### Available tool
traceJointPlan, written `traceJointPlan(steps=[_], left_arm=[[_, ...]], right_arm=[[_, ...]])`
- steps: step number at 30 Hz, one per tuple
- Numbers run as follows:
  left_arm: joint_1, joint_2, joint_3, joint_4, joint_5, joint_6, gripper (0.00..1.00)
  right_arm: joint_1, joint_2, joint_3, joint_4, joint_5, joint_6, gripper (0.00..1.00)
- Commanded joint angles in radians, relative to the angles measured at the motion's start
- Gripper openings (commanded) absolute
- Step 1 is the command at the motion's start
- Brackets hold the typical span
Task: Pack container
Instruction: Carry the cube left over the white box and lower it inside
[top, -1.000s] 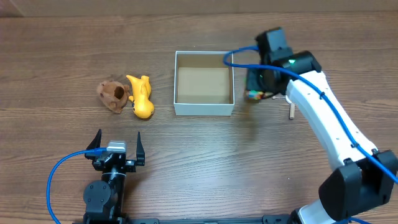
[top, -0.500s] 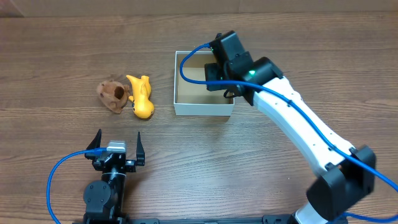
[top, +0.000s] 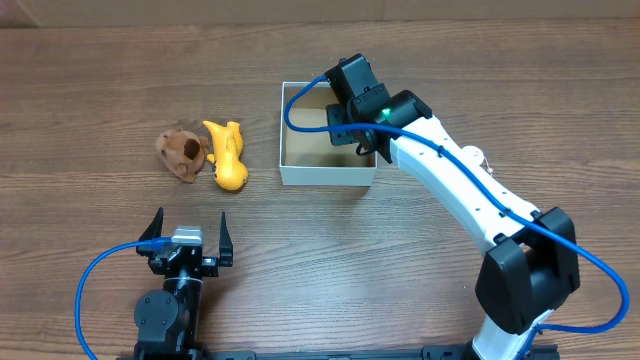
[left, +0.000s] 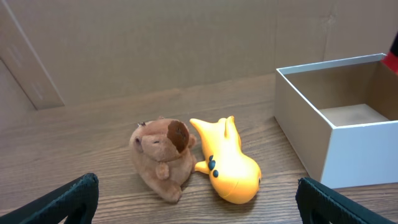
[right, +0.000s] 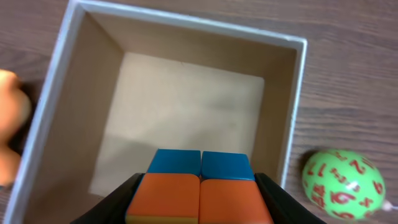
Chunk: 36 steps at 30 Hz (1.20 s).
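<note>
Container (top: 320, 176), one only, sits on the table (top: 90, 90) just toward 12 o'clock from the middle in the overhead view, its open side up. The right gripper (right: 199, 194) hangs over it, clenched on one cube (right: 177, 165) that shows two blue and two orange tiles; whether the cube is inside the walls or above them cannot be told. One green ball (right: 342, 183) with red numbers lies outside the box at about 4 o'clock from it. Two toys lie touching at 9 o'clock from the box: one brown plush animal (top: 182, 153) and one yellow toy (top: 227, 155) between it and the box. The left gripper (top: 190, 218) rests at 7 o'clock, fingers spread wide, grasping nothing.
</note>
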Motion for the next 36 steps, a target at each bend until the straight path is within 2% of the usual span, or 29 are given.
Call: traceJointPlan(steps=[1,15,36], left_arm=[[0.008,-0.005,-0.006,0.003,0.011,0.015,1.0],[0.008,-0.005,-0.006,0.003,0.011,0.015,1.0],[0.008,-0.005,-0.006,0.003,0.012,0.015,1.0]], right_arm=[[-0.008,0.058,0.024,-0.024,0.029,-0.01,0.52],[-0.007,0.082,0.025,-0.144,0.019,-0.003,0.52],[-0.007,0.103,0.023,-0.091,-0.057,0.019,0.53]])
